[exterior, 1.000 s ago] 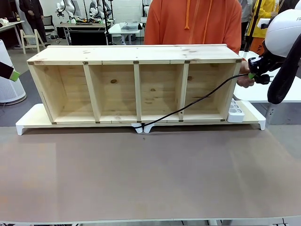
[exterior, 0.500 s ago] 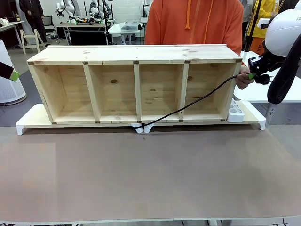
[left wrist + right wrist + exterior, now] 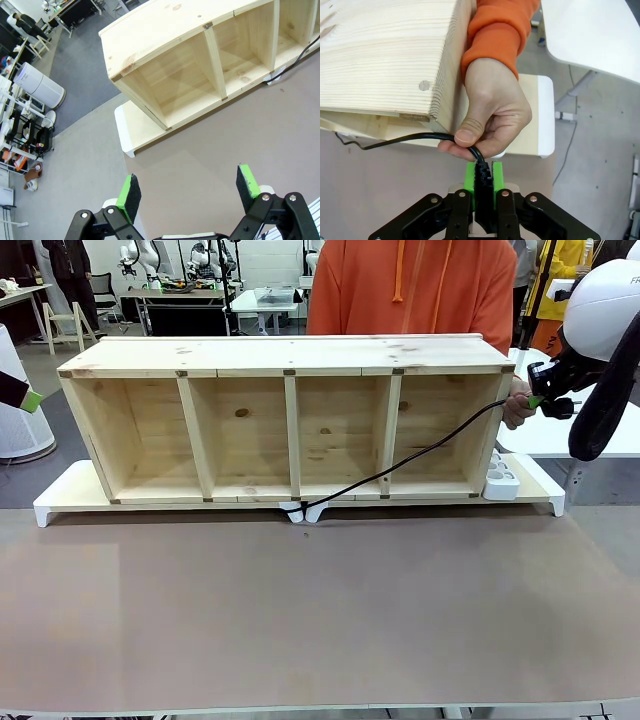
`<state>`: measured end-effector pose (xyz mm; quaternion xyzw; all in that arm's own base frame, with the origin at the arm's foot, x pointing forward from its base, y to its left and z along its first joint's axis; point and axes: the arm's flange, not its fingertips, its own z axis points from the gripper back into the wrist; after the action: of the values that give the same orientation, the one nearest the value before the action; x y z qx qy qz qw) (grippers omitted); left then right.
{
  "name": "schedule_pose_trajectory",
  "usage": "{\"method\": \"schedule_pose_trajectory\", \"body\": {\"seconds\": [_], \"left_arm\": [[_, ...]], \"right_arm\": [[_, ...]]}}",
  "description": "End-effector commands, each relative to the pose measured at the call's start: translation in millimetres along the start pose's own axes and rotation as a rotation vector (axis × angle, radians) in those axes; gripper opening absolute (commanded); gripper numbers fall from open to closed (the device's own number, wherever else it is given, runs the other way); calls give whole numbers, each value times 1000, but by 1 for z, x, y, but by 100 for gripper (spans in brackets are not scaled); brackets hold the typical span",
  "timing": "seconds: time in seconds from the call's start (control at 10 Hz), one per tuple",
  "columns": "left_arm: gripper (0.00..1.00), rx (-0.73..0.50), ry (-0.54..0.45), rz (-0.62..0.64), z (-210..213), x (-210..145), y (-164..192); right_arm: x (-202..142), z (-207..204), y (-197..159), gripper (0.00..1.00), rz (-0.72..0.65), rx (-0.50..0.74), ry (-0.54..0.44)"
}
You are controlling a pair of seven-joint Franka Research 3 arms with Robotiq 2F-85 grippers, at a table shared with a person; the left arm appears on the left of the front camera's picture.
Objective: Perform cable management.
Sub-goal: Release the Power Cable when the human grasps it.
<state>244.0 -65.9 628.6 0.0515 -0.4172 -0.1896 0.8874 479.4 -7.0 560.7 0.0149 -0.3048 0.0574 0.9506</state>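
Observation:
A black cable [image 3: 420, 454] runs from a white clip at the shelf's front base up and right across the wooden shelf [image 3: 290, 355] to its right end. My right gripper [image 3: 541, 398] is shut on the cable's black plug [image 3: 482, 187] beside that end. A person's hand [image 3: 492, 112] in an orange sleeve pinches the cable [image 3: 415, 140] just ahead of my fingers [image 3: 496, 175]. My left gripper [image 3: 189, 189] hangs open with nothing between its pads, high above the table's left part; its green tip [image 3: 30, 400] shows at the left edge.
The shelf lies on a white-edged board [image 3: 60, 495]. A white power strip [image 3: 500, 478] rests on the board at the shelf's right end. The brown table [image 3: 320, 610] spreads in front. A white side table [image 3: 600, 35] stands to the right.
The person's hand at the shelf's right end has shifted slightly on the cable. Both arms stay where they were.

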Motion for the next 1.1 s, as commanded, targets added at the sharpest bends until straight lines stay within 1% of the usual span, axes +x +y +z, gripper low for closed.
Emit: {"method": "schedule_pose_trajectory", "body": {"seconds": [0.0,0.1,0.2,0.3,0.4,0.5,0.6,0.7,0.8,0.9,1.0], "left_arm": [[100,4,-4,0,1,0,0],[100,4,-4,0,1,0,0],[100,4,-4,0,1,0,0],[100,4,-4,0,1,0,0],[100,4,-4,0,1,0,0],[100,4,-4,0,1,0,0],[100,4,-4,0,1,0,0],[100,4,-4,0,1,0,0],[100,4,-4,0,1,0,0],[100,4,-4,0,1,0,0],[100,4,-4,0,1,0,0]], "right_arm": [[0,0,-1,36,0,18,9],[0,0,-1,36,-1,23,16],[-1,0,-1,56,2,27,24],[-1,0,-1,39,6,28,27],[-1,0,-1,76,6,29,29],[-1,0,-1,59,6,29,31],[-1,-1,-1,96,12,30,36],[-2,-1,0,79,17,32,36],[-4,-3,1,100,61,12,-5],[-3,-2,2,100,3,7,31],[-3,-2,2,100,3,7,31]]}}
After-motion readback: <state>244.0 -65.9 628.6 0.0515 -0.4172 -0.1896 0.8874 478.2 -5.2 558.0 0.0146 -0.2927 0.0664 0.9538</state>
